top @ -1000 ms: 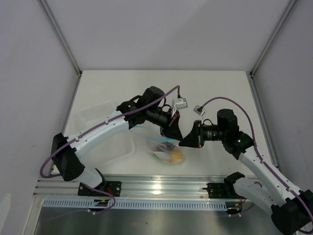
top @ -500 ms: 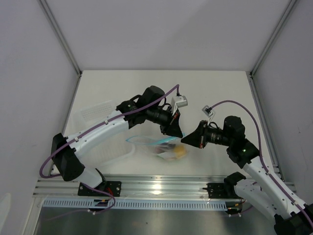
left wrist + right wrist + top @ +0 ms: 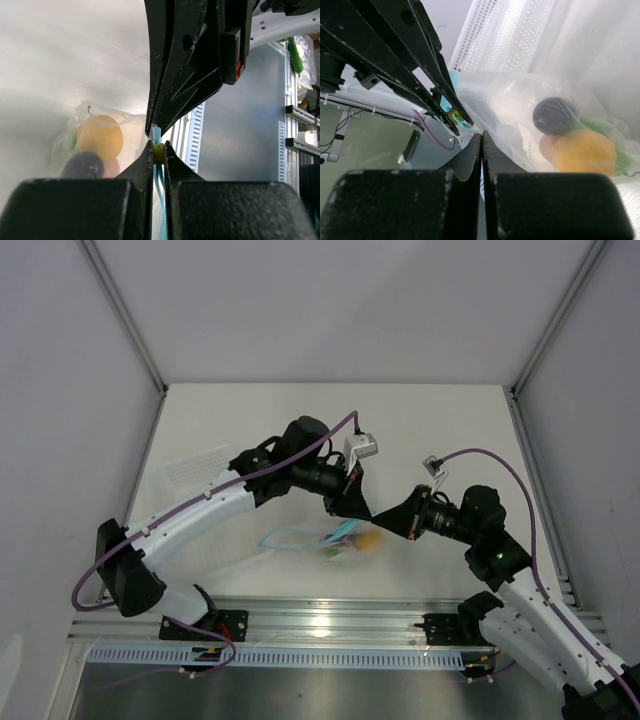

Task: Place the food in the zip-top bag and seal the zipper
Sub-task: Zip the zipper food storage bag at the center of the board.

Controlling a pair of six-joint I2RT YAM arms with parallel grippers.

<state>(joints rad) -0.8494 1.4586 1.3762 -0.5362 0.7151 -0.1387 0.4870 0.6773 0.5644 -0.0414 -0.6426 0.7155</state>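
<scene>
Since a second ago, the zip-top bag [image 3: 322, 540] has risen a little. The zipper [image 3: 160, 181] is pinched by the left hand [image 3: 159, 147]; the right hand [image 3: 481, 138] is closed.

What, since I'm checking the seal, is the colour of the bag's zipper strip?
Light blue-teal; the zipper strip shows best in the left wrist view.

The left claw [image 3: 158, 146] pinches the zipper [image 3: 160, 184]; food [image 3: 101, 137] sits inside the bag [image 3: 136, 131].
</scene>
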